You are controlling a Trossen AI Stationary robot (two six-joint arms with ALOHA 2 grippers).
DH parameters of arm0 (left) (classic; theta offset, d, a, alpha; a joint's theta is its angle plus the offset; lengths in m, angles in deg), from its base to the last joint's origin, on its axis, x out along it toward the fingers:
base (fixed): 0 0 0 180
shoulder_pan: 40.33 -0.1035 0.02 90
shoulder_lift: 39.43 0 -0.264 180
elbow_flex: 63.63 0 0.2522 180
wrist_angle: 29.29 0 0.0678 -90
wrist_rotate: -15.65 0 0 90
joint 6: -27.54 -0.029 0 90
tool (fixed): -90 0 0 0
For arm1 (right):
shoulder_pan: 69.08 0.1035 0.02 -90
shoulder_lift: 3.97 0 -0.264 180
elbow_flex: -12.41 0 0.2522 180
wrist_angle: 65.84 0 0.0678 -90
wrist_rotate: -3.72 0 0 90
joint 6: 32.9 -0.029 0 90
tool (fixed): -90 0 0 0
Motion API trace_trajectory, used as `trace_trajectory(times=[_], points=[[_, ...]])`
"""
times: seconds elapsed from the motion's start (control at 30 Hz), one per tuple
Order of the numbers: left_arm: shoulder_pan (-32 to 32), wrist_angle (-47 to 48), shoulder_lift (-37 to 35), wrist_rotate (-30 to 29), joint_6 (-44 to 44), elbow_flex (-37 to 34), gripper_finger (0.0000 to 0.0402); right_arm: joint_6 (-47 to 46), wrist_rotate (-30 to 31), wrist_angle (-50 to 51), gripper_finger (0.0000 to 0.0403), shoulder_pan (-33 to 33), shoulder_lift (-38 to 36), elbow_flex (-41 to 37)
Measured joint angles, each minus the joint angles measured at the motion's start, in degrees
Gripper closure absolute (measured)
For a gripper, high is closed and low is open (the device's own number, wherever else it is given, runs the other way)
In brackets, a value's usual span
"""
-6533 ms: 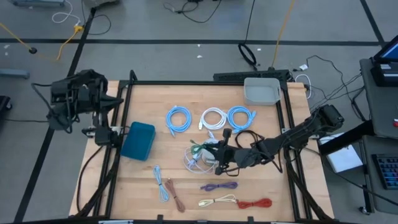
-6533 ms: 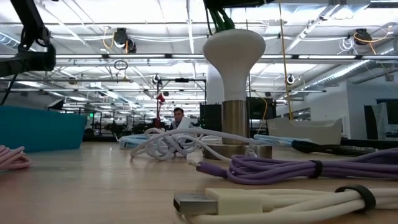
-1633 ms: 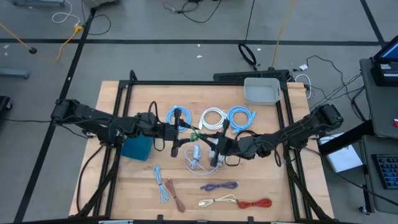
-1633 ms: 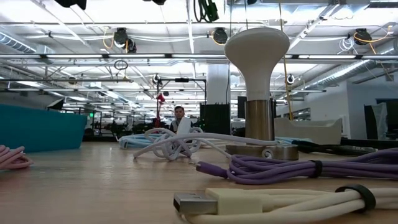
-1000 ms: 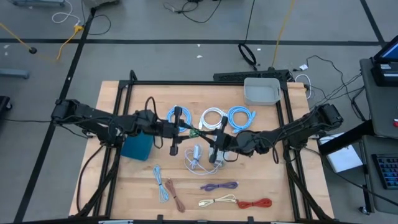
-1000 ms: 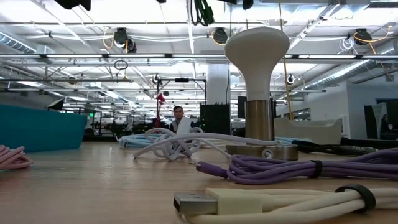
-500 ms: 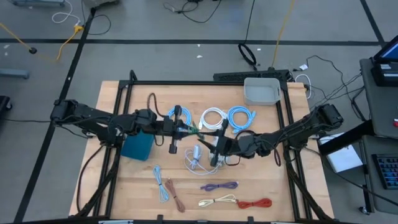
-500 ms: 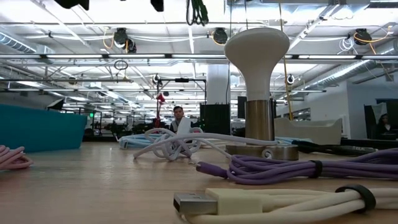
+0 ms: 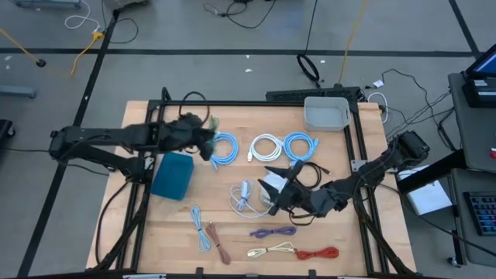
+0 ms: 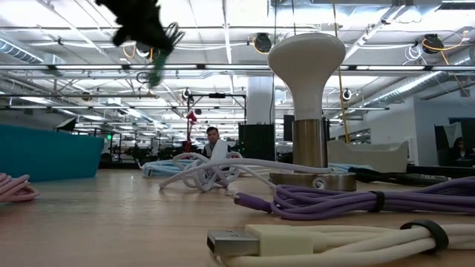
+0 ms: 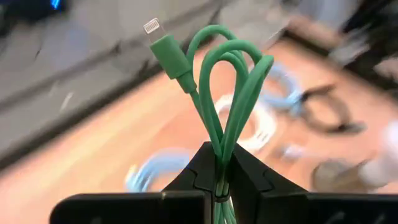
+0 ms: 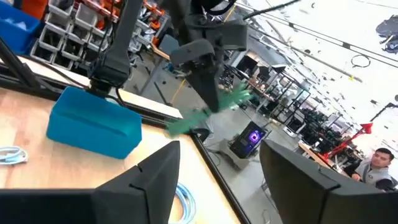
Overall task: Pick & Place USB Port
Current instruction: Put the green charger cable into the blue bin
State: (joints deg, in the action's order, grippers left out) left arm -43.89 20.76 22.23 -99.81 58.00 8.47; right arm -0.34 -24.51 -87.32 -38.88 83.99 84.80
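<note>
The left end effector (image 11: 219, 180) is pinched tight on the green cable (image 11: 227, 106), up in the air. The right end effector (image 9: 280, 186) is open, empty. The teal bin (image 9: 172, 175) sits just below the left one; dropping is left.

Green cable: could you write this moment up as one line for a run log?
left gripper: shut on green cable, held above table | right gripper: open, empty, mid-table | teal bin: not yet reached

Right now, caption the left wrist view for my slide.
Left gripper shut on a looped green cable, held above the wooden table.
</note>
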Motion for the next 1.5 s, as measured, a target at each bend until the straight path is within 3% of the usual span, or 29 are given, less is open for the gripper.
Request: trace_trajectory(times=[0.13,0.33,0.47,0.8,1.0,1.23,1.5], points=[[0.0,16.5,2.2,0.1,11.1,3.5,0.0382,-0.2,0.3,1.3,0.0191,0.4,0.0,0.0],[0.6,34.4,7.2,3.5,24.7,2.8,0.0382,-0.4,6.5,3.1,0.0193,1.1,0.0,0.0],[2.0,41.2,8.9,5.3,29.6,2.8,0.0382,-0.6,7.5,3.4,0.019,1.9,0.0,0.0],[14.4,42.4,9.0,11.4,37.1,2.6,0.0382,-1.9,7.4,3.8,0.0196,1.8,0.0,0.0],[20.1,39.3,8.9,12.6,44.3,-4.5,0.0382,-1.9,7.5,3.8,0.0197,2.5,0.0,0.0],[20.3,25.1,8.0,15.5,44.0,-16.5,0.0382,-1.9,7.4,3.3,0.0198,2.7,0.0,0.0],[17.2,24.3,6.5,16.1,42.3,-18.7,0.0382,-1.7,7.3,3.0,0.0203,2.7,0.0,0.0]])
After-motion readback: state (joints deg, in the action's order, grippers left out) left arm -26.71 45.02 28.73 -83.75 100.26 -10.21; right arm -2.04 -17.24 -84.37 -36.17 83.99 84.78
